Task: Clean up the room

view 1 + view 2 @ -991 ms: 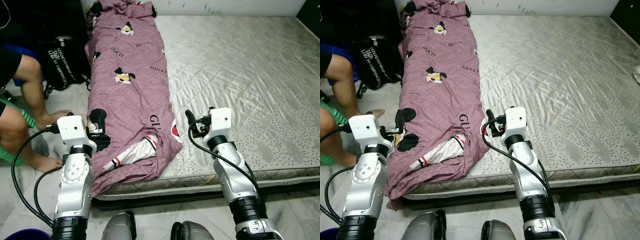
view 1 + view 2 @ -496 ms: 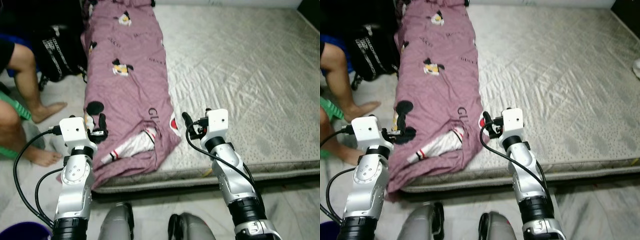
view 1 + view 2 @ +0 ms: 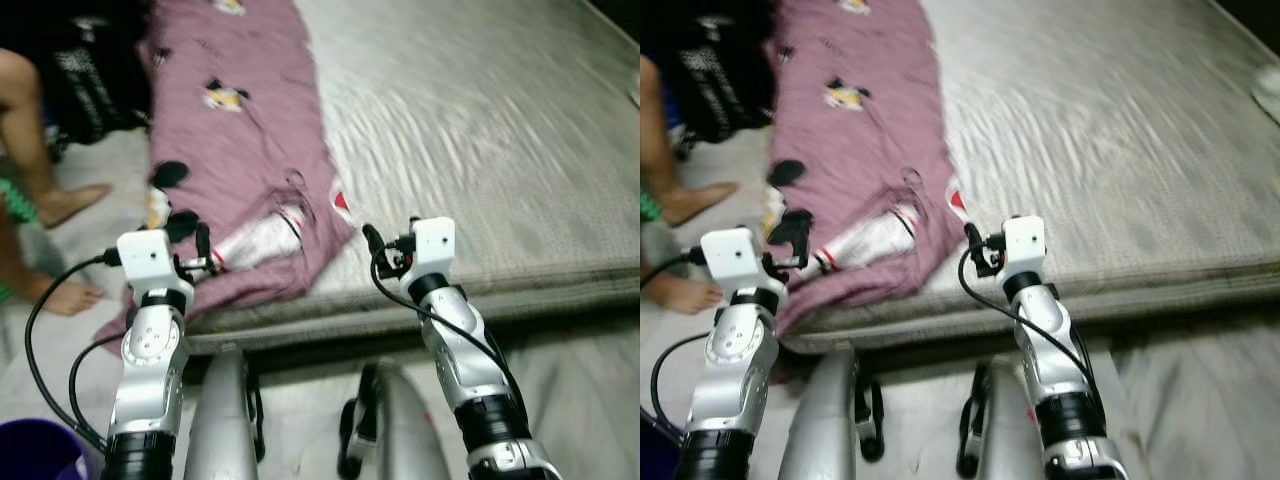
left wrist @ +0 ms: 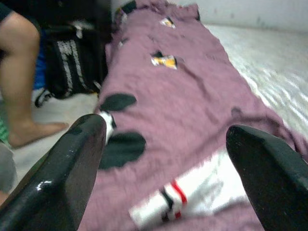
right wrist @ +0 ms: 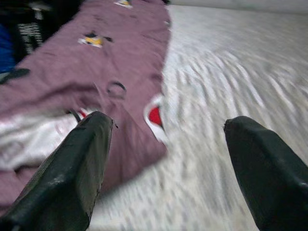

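Left tool point(image 4: 163, 159) and right tool point(image 5: 166, 159): fingers spread apart, holding nothing, both short of the mattress point(image 3: 500, 140) edge. Purple blanket point(image 3: 250, 130) runs along the mattress toward 11 o'clock. Person's foot point(image 3: 70, 203) on floor at 10 o'clock.

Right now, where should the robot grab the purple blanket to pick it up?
Probably the near edge of the purple blanket, where it bunches and hangs over the mattress corner. The open left gripper hovers right there and could come in from the front, pinching the loose fold.
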Controlling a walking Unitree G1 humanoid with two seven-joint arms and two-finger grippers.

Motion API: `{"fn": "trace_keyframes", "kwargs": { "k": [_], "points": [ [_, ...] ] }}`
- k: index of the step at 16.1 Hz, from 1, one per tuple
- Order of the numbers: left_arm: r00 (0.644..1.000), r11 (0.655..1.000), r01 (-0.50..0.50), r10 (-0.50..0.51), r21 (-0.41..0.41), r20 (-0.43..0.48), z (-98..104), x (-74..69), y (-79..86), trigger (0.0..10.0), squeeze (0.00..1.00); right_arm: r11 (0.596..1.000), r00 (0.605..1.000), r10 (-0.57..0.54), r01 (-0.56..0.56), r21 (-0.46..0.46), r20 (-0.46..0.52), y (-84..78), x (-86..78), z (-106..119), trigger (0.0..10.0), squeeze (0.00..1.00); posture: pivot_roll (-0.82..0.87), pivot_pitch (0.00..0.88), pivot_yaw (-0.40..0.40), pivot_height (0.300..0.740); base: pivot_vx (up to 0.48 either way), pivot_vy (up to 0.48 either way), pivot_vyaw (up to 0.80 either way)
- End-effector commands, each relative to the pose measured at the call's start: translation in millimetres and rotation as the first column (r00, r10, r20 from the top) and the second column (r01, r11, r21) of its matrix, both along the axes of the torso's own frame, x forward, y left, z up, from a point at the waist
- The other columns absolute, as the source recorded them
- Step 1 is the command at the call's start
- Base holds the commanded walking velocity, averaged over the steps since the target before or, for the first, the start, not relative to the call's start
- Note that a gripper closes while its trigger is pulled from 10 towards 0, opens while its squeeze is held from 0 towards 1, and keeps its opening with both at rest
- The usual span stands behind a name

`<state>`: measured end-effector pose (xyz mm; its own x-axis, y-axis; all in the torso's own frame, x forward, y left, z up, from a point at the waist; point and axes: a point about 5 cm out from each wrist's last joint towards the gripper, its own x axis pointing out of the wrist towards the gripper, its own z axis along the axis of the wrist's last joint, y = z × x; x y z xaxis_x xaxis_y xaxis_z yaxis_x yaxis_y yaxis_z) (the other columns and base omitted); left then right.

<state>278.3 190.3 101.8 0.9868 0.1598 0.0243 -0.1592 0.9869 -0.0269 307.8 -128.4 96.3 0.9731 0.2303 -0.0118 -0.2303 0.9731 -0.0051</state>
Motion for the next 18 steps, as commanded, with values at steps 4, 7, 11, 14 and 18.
{"fn": "trace_keyframes", "kwargs": {
  "k": [4,7,11,14,18],
  "points": [
    [1.0,1.0,-0.008,0.008,-0.011,-0.012,-1.1,-2.0,0.3,10.0,0.0,1.0,1.0,-0.004,0.004,0.003,-0.001,-3.2,0.4,2.2,10.0,0.0,0.04,0.208,-0.06,0.582,0.0,0.0,0.0],
    [1.0,1.0,0.005,-0.006,-0.017,-0.007,0.6,-1.8,-0.9,10.0,0.0,1.0,1.0,-0.001,0.001,0.003,-0.003,-2.2,0.4,2.5,10.0,0.0,0.04,0.212,-0.059,0.582,0.0,0.0,0.0],
    [1.0,1.0,0.016,-0.016,-0.025,-0.001,1.4,-1.3,-1.1,10.0,0.0,1.0,1.0,-0.009,0.009,0.017,-0.016,-2.6,1.2,1.1,10.0,0.0,0.04,0.216,-0.057,0.582,0.0,0.0,-0.35],
    [1.0,0.999,0.019,-0.019,-0.028,-0.001,1.6,-0.4,-1.3,10.0,0.0,1.0,1.0,-0.009,0.009,0.017,-0.014,-2.0,1.4,1.3,10.0,0.0,0.04,0.214,-0.055,0.582,0.0,0.0,-0.24],
    [0.999,0.999,0.04,-0.04,-0.033,0.017,3.6,0.6,-4.1,10.0,0.0,1.0,1.0,-0.006,0.006,0.013,-0.013,-1.6,1.9,1.6,10.0,0.0,0.04,0.208,-0.055,0.582,0.214,0.0,0.0]
  ]
}}
